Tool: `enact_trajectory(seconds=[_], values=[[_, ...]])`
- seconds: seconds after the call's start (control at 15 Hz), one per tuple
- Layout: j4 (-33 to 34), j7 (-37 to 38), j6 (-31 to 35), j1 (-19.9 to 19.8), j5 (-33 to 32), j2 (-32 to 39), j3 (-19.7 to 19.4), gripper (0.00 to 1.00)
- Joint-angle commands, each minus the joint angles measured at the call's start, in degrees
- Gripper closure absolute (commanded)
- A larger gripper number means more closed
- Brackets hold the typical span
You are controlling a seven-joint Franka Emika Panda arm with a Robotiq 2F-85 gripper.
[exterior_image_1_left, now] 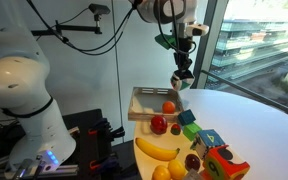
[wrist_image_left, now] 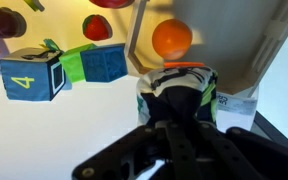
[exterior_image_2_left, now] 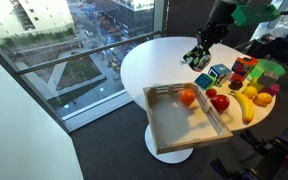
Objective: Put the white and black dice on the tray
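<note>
A round white desk (exterior_image_2_left: 154, 60) stands by a tall window that looks down on streets and roofs far below. Closest in the wrist view, the claw (wrist_image_left: 180, 102) comes up from the bottom edge, its dark fingers shut against the white and black dice (wrist_image_left: 180, 84), which fills the gap between them. In both exterior views the dice hangs in the claw well above the desk, close to the tray (exterior_image_2_left: 179, 125) and not yet in it.

Just past the dice an orange (wrist_image_left: 172, 37) lies inside the tray, close to the near rim and in line with the claw. Off to the side on the desk sit a blue cube marked 4 (wrist_image_left: 29, 78), a green block (wrist_image_left: 72, 65) and a blue block (wrist_image_left: 106, 63), all clear of the dice.

Farther out, a red apple (exterior_image_2_left: 220, 102) lies beside the tray's rim, a banana (exterior_image_2_left: 246, 105) beyond it, and a multicoloured cube (exterior_image_1_left: 222, 165) sits among more fruit at the desk's edge.
</note>
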Motion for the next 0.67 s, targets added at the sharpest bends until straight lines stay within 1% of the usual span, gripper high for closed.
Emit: enact_trajectory(seconds=[0.0, 0.27, 0.6], values=[[-1.44, -0.22, -0.63, 1.01, 0.36, -0.85, 1.16, 0.96], [-3.06, 1.37, 0.55, 2.12, -1.80, -0.62, 2.55, 0.96], [-5.27, 6.20, 4.17, 2.93, -8.83, 0.07, 4.03, 0.96]])
